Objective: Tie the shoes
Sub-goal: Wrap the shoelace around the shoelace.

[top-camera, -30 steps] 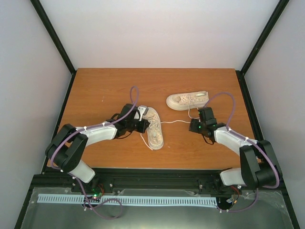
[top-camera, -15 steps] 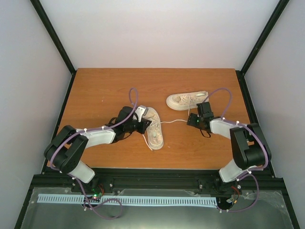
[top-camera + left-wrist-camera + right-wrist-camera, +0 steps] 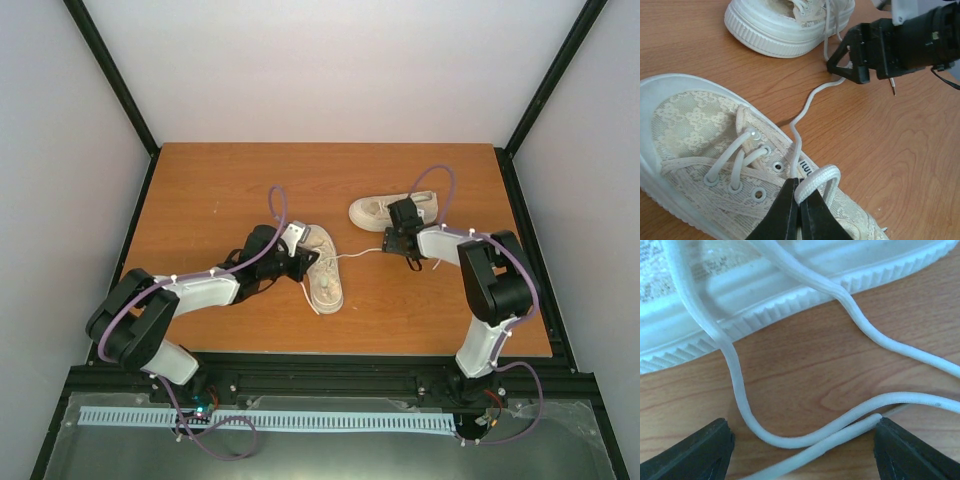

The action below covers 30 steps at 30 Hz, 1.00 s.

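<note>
1. my left claw (image 3: pixel 799 196) is clenching tight on a loop of white lace (image 3: pixel 816 176), its two black tips pressing together with the loop sticking up between them.
2. that pinch is sitting right over the near shoe (image 3: pixel 695 130), above its eyelets, and the shoe is resting sole-down on the wooden table (image 3: pixel 220 190).
3. from the loop the lace is snaking away across the wood toward my right claw (image 3: pixel 800 452).
4. my right claw is gaping wide and gripping nothing. it is hanging low over the table with one tip on each side of loose lace strands (image 3: pixel 740 405) lying flat on the wood.
5. the far shoe (image 3: pixel 390 210) is lying just beyond that claw, its ribbed rubber edge filling the top of my right wrist view, with strands trailing down from it onto the table.
6. the two shoes are sitting apart, mid-table.
</note>
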{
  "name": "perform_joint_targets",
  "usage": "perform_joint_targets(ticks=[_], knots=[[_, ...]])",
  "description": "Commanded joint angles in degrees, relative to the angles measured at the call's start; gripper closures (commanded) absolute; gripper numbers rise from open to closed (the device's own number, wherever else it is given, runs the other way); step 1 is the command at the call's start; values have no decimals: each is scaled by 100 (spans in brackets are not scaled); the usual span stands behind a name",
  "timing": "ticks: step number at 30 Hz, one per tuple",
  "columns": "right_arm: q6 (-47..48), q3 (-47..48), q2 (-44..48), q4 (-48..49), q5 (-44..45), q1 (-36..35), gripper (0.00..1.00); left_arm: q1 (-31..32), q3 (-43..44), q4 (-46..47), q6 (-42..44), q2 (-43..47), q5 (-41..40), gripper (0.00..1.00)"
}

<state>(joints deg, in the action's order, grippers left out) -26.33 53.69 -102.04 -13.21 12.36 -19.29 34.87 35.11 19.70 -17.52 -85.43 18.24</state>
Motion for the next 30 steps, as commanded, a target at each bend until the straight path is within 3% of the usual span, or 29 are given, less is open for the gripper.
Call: perform_joint_targets(ticks=[1, 3, 6, 11, 16, 24, 30], knots=[[-38, 289, -544, -675, 490, -155, 22, 125, 39, 231, 196, 113, 92, 99], [-66, 366, -604, -733, 471, -214, 26, 174, 55, 193, 219, 133, 66, 99], [-129, 283, -491, -781, 433, -307, 39, 201, 44, 152, 218, 172, 18, 99], [-284, -258, 94, -737, 206, -339, 72, 206, -87, 275, 150, 344, -33, 99], [-384, -792, 811, -715, 182, -347, 97, 213, -165, 367, 85, 409, -18, 99], [-165, -724, 2030, -650, 14, -340, 97, 213, -364, 505, 129, 634, -122, 99], [205, 607, 1604, -551, -744, -394, 97, 213, -417, 587, 193, 652, -117, 99]])
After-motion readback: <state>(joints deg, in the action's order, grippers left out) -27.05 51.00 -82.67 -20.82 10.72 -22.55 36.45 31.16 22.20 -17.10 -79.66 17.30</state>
